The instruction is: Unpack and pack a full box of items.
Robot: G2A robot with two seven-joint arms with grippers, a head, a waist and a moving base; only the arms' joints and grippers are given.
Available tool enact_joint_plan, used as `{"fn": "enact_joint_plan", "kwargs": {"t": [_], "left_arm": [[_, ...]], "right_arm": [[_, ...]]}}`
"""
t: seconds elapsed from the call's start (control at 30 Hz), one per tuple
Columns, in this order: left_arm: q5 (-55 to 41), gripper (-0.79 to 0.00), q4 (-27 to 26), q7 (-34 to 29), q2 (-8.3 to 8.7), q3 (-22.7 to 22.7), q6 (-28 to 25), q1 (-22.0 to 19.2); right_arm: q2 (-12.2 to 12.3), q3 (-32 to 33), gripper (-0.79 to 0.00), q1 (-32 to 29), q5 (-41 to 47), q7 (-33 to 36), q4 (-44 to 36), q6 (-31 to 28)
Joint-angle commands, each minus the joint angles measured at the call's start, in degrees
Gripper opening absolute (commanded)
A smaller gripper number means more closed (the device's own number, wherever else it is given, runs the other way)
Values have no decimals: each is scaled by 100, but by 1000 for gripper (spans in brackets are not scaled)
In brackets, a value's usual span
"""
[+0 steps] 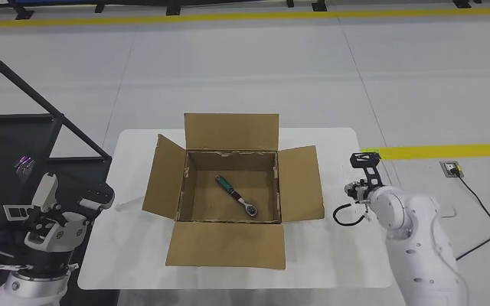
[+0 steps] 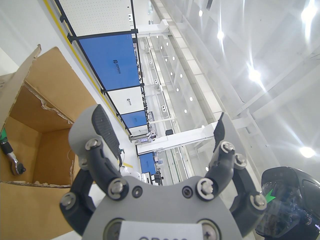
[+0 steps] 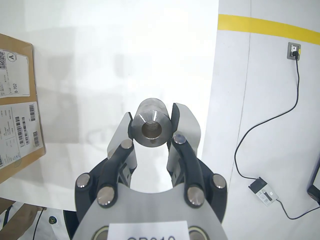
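Note:
An open cardboard box stands in the middle of the white table, flaps spread out. Inside it lies a ratchet wrench with a green and black handle, its head and handle end showing in the left wrist view as the ratchet wrench. My right gripper hangs over the table's right part, beside the box's right flap, shut on a grey metal cylinder with a bore in its end. My left gripper is open and holds nothing, tilted upward left of the box.
The table's right edge runs close beside the right gripper. On the floor beyond it are a yellow line, a wall socket with a black cable and an adapter. A black frame stands at the left.

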Motion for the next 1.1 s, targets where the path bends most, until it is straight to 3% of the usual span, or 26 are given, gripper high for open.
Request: {"fn": "enact_joint_plan", "kwargs": {"t": [0.0, 0.4, 0.53, 0.83, 1.07], "left_arm": [[0, 0, 0, 0, 0, 0, 0, 0], [0, 0, 0, 0, 0, 0, 0, 0], [0, 0, 0, 0, 0, 0, 0, 0], [0, 0, 0, 0, 0, 0, 0, 0], [0, 0, 0, 0, 0, 0, 0, 0]], "right_arm": [[8, -17, -785, 53, 38, 12, 160, -65], [36, -228, -785, 368, 175, -31, 997, -254], [45, -273, -665, 418, 219, -68, 1168, -263], [69, -350, -560, 487, 349, -177, 1472, -309], [83, -424, -372, 529, 434, -253, 1623, -291]]}}
